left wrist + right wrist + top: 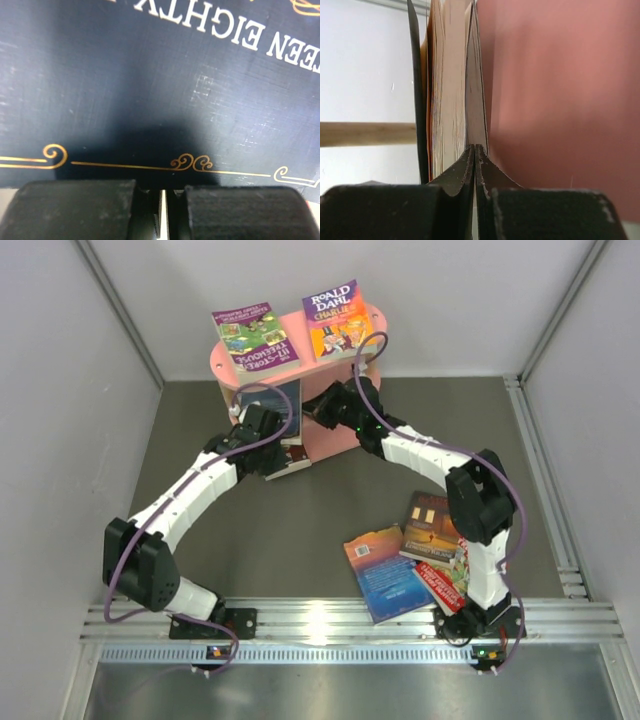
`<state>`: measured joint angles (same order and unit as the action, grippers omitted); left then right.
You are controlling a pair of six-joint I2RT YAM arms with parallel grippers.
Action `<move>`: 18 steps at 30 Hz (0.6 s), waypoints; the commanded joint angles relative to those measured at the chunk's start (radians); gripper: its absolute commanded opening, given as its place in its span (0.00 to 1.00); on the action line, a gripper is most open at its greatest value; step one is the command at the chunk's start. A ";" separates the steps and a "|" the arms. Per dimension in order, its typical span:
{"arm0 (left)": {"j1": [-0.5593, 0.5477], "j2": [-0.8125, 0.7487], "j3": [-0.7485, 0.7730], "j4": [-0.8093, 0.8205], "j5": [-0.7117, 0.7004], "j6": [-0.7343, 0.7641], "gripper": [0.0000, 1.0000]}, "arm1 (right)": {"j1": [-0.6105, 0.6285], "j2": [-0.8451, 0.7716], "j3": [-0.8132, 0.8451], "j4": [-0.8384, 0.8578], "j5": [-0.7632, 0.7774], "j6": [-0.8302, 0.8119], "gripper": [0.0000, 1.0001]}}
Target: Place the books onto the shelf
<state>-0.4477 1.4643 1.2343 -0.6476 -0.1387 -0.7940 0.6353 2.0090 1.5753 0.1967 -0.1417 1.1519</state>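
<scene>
Your shelf (222, 365) carries 2 books (255, 338) flat on its top board. Your left claw (162, 200) is closed against the dark book (150, 75) at a lower tier; your right claw (475, 152) is closed against flat-lying books (450, 75) inside.

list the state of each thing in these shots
shelf: upright
top books: lying flat on the shelf's top board
left gripper: shut, close up to dark book
right gripper: shut, tips at flat-lying book
table books: lying flat, overlapping, not shelved
</scene>
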 commanded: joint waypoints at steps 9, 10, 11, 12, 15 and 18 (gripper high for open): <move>0.007 0.027 0.060 0.075 0.024 0.001 0.04 | 0.126 -0.081 -0.080 -0.098 -0.142 -0.029 0.00; 0.007 0.030 0.066 0.077 0.028 0.001 0.04 | 0.122 -0.087 -0.075 -0.112 -0.141 -0.037 0.00; 0.007 0.034 0.074 0.075 0.030 -0.005 0.04 | 0.118 -0.093 -0.071 -0.127 -0.136 -0.053 0.00; 0.007 0.034 0.074 0.080 0.031 -0.005 0.04 | 0.115 -0.099 -0.064 -0.164 -0.134 -0.063 0.00; 0.007 0.036 0.068 0.101 0.019 -0.014 0.03 | 0.092 -0.139 -0.060 -0.229 -0.128 -0.110 0.00; 0.007 0.047 0.074 0.120 0.007 -0.027 0.03 | 0.067 -0.234 -0.089 -0.286 -0.114 -0.153 0.00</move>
<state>-0.4454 1.4887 1.2610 -0.6254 -0.1253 -0.8234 0.6830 1.8954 1.5047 0.0177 -0.2089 1.0760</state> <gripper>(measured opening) 0.035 0.003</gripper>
